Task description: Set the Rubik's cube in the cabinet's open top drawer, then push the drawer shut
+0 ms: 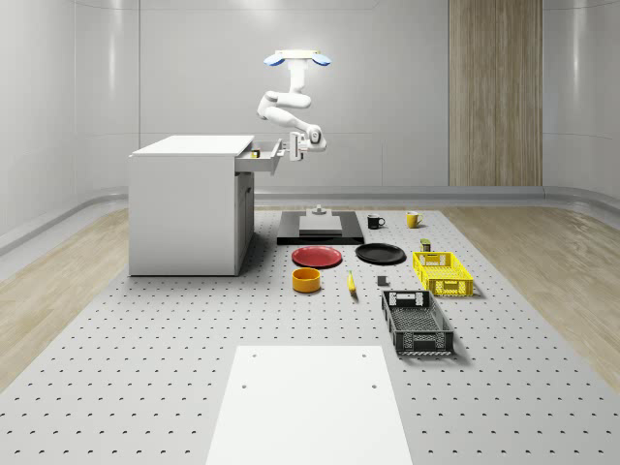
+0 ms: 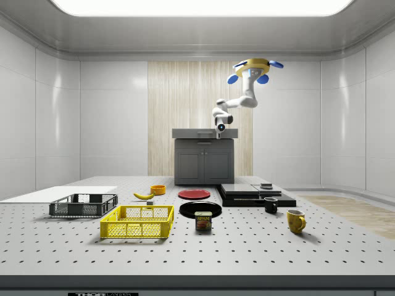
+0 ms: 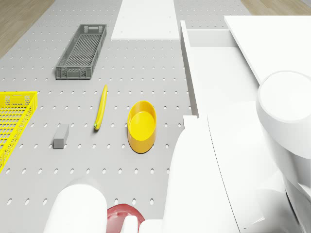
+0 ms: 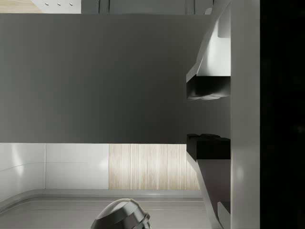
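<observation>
The white cabinet (image 1: 189,203) has its top drawer (image 1: 263,155) pulled out toward the whole-scene view's right. A small yellow and dark object, apparently the Rubik's cube (image 1: 255,153), sits inside the drawer. The drone (image 1: 297,60) hovers above and just right of the drawer, roughly over the black platform. Its arm bends down so that my gripper (image 1: 288,148) is level with the drawer front, at or very near it. In the wrist view my gripper (image 4: 205,117) faces that flat grey front, its fingers (image 4: 206,90) a small gap apart with nothing between them. The side view has the gripper (image 2: 220,128) in front of the cabinet (image 2: 203,157).
On the floor right of the cabinet lie a black platform (image 1: 320,229), a red plate (image 1: 318,257), a black plate (image 1: 380,254), an orange bowl (image 1: 307,280), a banana (image 1: 351,282), a yellow crate (image 1: 442,272), a grey crate (image 1: 417,323) and two mugs. A white sheet (image 1: 310,402) lies nearer the front.
</observation>
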Robot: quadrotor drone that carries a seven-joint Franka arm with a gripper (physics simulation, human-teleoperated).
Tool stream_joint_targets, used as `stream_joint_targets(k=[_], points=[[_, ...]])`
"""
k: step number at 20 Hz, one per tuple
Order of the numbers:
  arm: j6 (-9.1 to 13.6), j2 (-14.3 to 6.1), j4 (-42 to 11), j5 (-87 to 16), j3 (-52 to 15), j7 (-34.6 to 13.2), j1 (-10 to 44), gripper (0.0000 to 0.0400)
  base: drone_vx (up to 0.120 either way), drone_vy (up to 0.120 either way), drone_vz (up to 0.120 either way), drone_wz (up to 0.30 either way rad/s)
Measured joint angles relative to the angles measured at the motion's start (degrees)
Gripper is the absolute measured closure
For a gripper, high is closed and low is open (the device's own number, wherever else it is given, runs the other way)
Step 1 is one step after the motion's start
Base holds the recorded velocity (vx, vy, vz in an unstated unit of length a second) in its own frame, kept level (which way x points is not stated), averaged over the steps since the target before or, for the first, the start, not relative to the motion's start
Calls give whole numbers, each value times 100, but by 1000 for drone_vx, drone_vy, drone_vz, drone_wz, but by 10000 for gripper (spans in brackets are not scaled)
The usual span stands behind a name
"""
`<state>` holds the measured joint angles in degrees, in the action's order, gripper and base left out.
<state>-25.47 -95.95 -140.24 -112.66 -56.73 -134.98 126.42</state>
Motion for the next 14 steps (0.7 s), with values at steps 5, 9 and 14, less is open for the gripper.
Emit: stream_joint_targets(k=[5,9,14], points=[[10,-32,-241,-677,95,445,-480,295,0,-96,0,0],[7,-47,-381,-1153,159,797,-792,295,0,-40,0,0],[-46,-83,-572,-1928,276,1324,-1273,295,0,0,0,0]])
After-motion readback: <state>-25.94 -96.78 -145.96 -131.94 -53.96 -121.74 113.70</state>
